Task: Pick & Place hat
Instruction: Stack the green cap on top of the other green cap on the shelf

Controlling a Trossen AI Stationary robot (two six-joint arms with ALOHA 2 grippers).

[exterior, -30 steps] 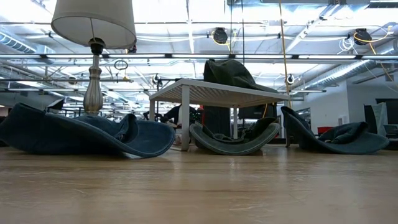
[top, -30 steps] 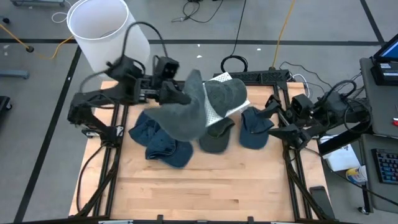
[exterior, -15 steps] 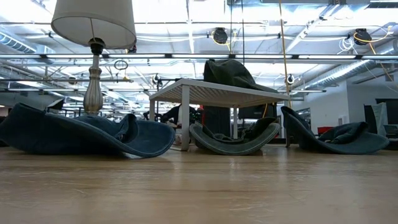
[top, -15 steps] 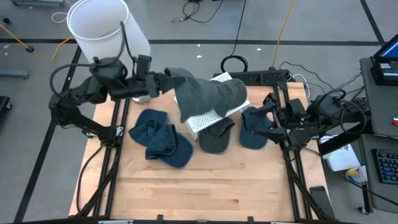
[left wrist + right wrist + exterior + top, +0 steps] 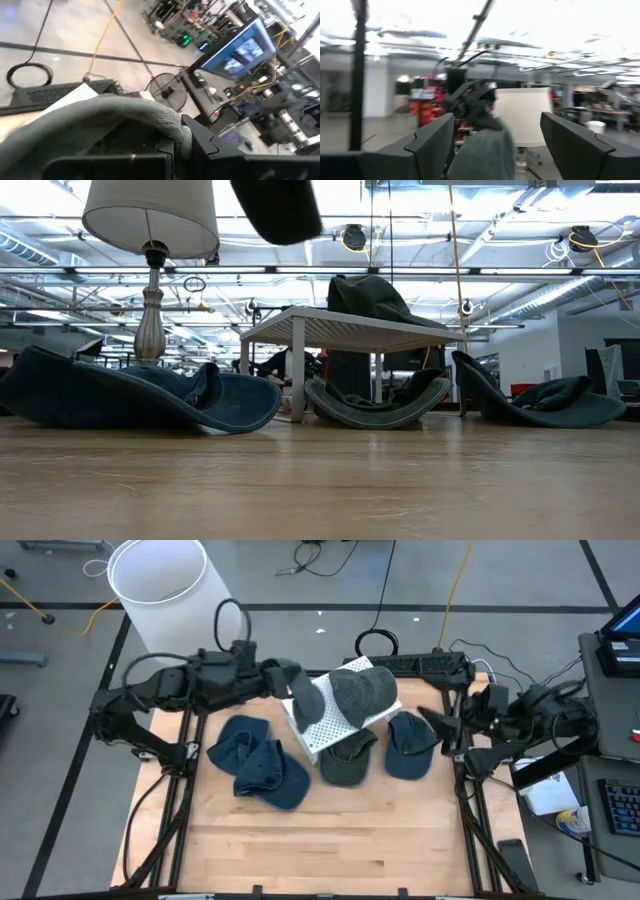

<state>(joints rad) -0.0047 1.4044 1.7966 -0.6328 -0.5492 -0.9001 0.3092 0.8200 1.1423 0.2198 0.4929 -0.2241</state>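
since the hats are all soft cloth, read these lines with that in mind.
near, table front: two blue hats (image 5: 258, 765) lie slumped together on the wooden table (image 5: 330, 835), just beside the left arm's frame; you see them flattened wide in the low view (image 5: 140, 395).
middle, rack: a white perforated rack (image 5: 330, 710) stands tilted among the hats, a dark green hat (image 5: 365, 692) on top of it and another dark hat (image 5: 347, 762) under it on the wood.
right side: a blue hat (image 5: 408, 748) lies by the rack; the right gripper (image 5: 445, 728) hovers just beside it with its fingers spread wide and nothing between them.
held hat: the left gripper (image 5: 275, 680) is pinched tight on a grey hat (image 5: 300, 690), carried in the air at the rack's far left corner; the left wrist view shows the fabric (image 5: 130, 112) bunched over the fingers.
far: a white bin (image 5: 165, 590) stands off the table's far left corner.
handling: you should expect it light, limp and foldable, not fragile; it sags and swings, so grip a thick fold or the brim edge, well in.
change: a second ago the grey hat hung spread wide over the rack; now it is drawn in, bunched small at the left gripper. the right arm has shifted slightly, fingers wide as before.
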